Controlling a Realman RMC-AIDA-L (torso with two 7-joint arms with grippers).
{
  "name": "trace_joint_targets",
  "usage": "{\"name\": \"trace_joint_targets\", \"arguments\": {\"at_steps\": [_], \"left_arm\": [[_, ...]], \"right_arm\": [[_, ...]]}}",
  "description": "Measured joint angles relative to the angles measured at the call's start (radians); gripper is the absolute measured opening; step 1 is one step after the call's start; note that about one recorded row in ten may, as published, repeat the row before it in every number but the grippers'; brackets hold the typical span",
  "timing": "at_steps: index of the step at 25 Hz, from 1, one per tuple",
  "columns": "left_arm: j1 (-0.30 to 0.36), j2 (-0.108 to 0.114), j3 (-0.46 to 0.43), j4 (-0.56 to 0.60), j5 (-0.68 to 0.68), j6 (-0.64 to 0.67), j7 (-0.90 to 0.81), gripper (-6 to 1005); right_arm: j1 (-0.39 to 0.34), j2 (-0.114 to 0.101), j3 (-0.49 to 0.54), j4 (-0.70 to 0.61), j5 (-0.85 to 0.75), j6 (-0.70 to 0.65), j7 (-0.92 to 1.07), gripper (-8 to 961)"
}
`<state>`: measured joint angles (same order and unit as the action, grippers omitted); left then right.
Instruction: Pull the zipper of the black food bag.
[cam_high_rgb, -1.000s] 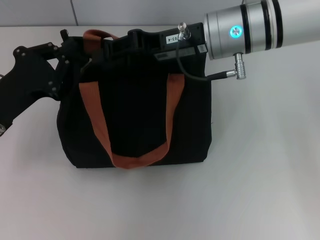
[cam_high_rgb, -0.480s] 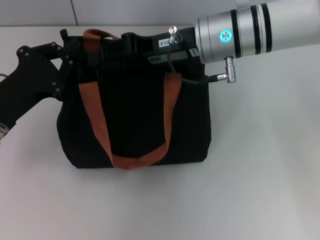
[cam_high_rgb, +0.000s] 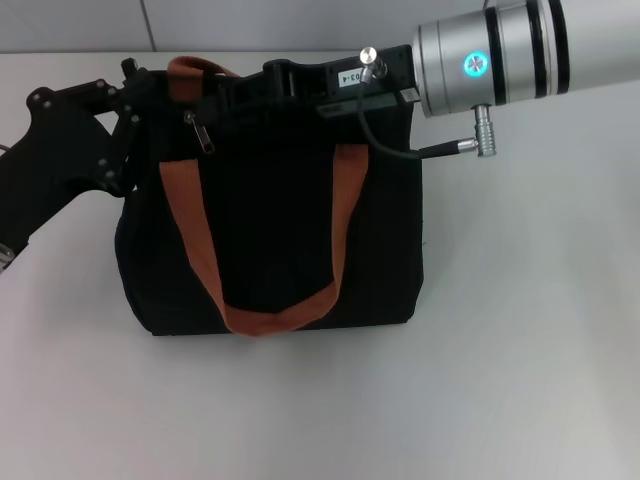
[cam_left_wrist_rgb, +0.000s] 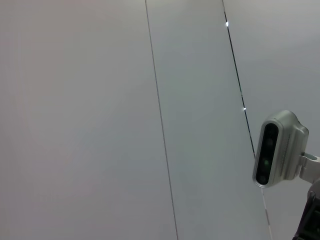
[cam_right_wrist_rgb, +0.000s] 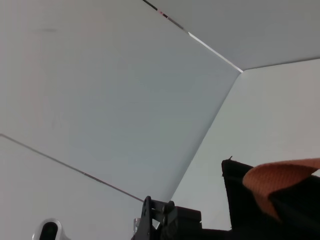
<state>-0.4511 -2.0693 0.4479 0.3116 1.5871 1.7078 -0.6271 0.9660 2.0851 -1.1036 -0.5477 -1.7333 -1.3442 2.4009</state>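
Observation:
The black food bag (cam_high_rgb: 270, 230) stands on the white table, one rust-brown handle (cam_high_rgb: 190, 240) hanging down its front and the other looped up at its top. A small silver zipper pull (cam_high_rgb: 203, 137) hangs at the bag's top left, next to the near handle. My left gripper (cam_high_rgb: 140, 95) is against the bag's top left corner. My right gripper (cam_high_rgb: 235, 92) reaches in from the right along the top of the bag and ends just right of the pull. Of the bag, the right wrist view shows only the corner (cam_right_wrist_rgb: 240, 190) and a strip of handle (cam_right_wrist_rgb: 280, 182).
The white table (cam_high_rgb: 520, 350) surrounds the bag, with a grey wall behind. The right arm's silver forearm (cam_high_rgb: 500, 60) and cable plug (cam_high_rgb: 480, 135) hang over the bag's right top. The left wrist view shows only wall panels and a silver camera housing (cam_left_wrist_rgb: 277, 150).
My right arm moved left along the bag's top, then back to the right. The silver zipper pull now shows at the top left, where it was hidden before.

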Motion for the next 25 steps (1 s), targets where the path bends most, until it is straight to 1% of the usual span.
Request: {"name": "trace_joint_targets", "arguments": {"at_steps": [3,6,8,16,19,25], "left_arm": [[-0.001,0.0,0.0,0.0,0.0,0.003,-0.002,35],[-0.007,0.0,0.003,-0.002,0.0,0.003,-0.003,35],[-0.009,0.0,0.005,-0.002,0.0,0.002,-0.003,36],[-0.012,-0.001,0.004,-0.002,-0.001,0.001,-0.003,37],[-0.012,-0.002,0.002,-0.002,-0.001,0.002,-0.002,38],[-0.012,-0.002,0.0,-0.002,-0.001,0.003,-0.002,39]], "right_arm": [[0.001,0.0,-0.024,-0.008,0.0,0.007,-0.001,337],[0.02,0.006,-0.088,-0.009,0.007,0.04,-0.002,334],[0.026,0.007,-0.103,-0.009,0.007,0.051,-0.002,333],[0.034,0.007,-0.115,-0.009,0.026,0.045,-0.008,326],[0.025,0.007,-0.128,-0.01,0.06,0.035,-0.017,324],[0.015,0.007,-0.128,-0.015,0.062,0.034,-0.018,319]]}}
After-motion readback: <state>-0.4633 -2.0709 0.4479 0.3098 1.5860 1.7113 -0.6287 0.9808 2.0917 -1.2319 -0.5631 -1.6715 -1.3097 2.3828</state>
